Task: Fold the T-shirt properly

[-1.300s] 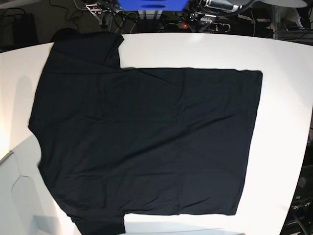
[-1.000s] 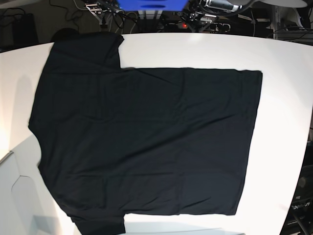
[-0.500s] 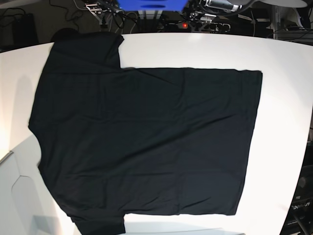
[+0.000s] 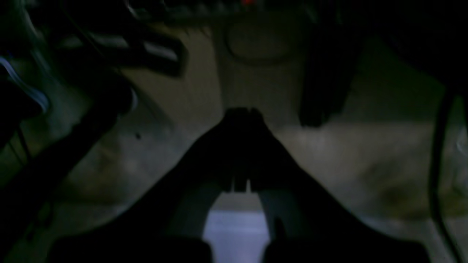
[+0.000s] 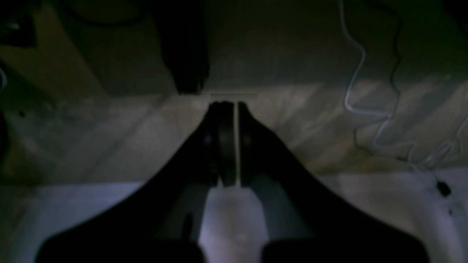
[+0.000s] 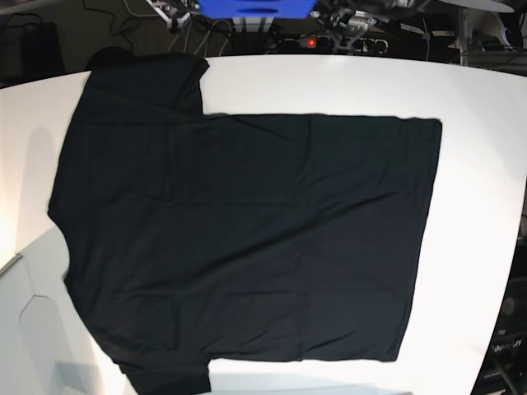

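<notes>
The T-shirt [image 6: 247, 239] lies spread flat on the white table [image 6: 478, 206] in the base view, plain black side up, one sleeve at the far left corner and the other at the near left edge, hem to the right. Both grippers show at the top of the base view, beyond the table's far edge. In the left wrist view my left gripper [image 4: 241, 117] is shut, its dark fingers meeting at the tips over a dim floor. In the right wrist view my right gripper [image 5: 230, 107] is shut with only a thin slit of light between the fingers, nothing held. The T-shirt does not show in either wrist view.
Cables and electronics [image 6: 329, 25] lie beyond the table's far edge. A white cable [image 5: 362, 91] and a dark cable run over the floor in the right wrist view. A dark post [image 4: 325, 73] stands ahead of the left gripper.
None on the table: the T-shirt lies as before. Only my grippers beyond the far edge look slightly shifted.
</notes>
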`<action>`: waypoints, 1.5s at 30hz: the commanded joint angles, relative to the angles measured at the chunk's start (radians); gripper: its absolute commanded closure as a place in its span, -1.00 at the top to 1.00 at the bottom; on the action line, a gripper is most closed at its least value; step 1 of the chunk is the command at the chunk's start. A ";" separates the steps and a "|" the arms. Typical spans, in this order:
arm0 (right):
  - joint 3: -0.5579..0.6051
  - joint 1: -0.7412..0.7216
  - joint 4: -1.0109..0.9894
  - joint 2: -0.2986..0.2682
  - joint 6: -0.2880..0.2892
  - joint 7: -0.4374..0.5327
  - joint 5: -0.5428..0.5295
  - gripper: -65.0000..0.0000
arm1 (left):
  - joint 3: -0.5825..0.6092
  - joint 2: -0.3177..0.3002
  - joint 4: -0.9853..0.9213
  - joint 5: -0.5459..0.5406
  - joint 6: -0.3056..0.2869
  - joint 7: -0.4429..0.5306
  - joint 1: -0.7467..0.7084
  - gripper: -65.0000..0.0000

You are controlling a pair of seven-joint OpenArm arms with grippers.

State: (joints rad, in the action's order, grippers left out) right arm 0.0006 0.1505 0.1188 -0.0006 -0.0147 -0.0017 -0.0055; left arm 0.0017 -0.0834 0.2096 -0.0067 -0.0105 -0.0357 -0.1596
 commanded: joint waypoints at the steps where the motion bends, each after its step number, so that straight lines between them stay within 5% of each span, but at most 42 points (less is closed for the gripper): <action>1: 0.000 0.019 0.015 0.001 0.020 0.001 0.000 -1.00 | -0.001 -0.026 0.055 0.000 0.008 0.004 -0.045 -1.00; 20: 0.000 0.556 0.875 -0.002 0.020 -0.002 0.000 -1.00 | -0.016 -0.169 0.804 -0.002 0.008 0.007 -0.539 -1.00; 29: 0.003 0.809 1.396 -0.002 0.020 -0.008 0.000 -1.00 | -0.131 -0.177 1.227 -0.002 0.005 0.007 -0.774 -1.00; 45: 0.002 1.092 1.834 -0.005 0.020 -0.001 0.000 -1.00 | -0.246 -0.174 1.642 -0.003 0.005 0.015 -1.023 -1.00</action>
State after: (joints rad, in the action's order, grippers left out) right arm 0.0048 1.2213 1.9396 -0.0029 0.0029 -0.0261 -0.0055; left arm -0.2417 -0.2527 1.8381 -0.0090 -0.0101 -0.0406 -1.1606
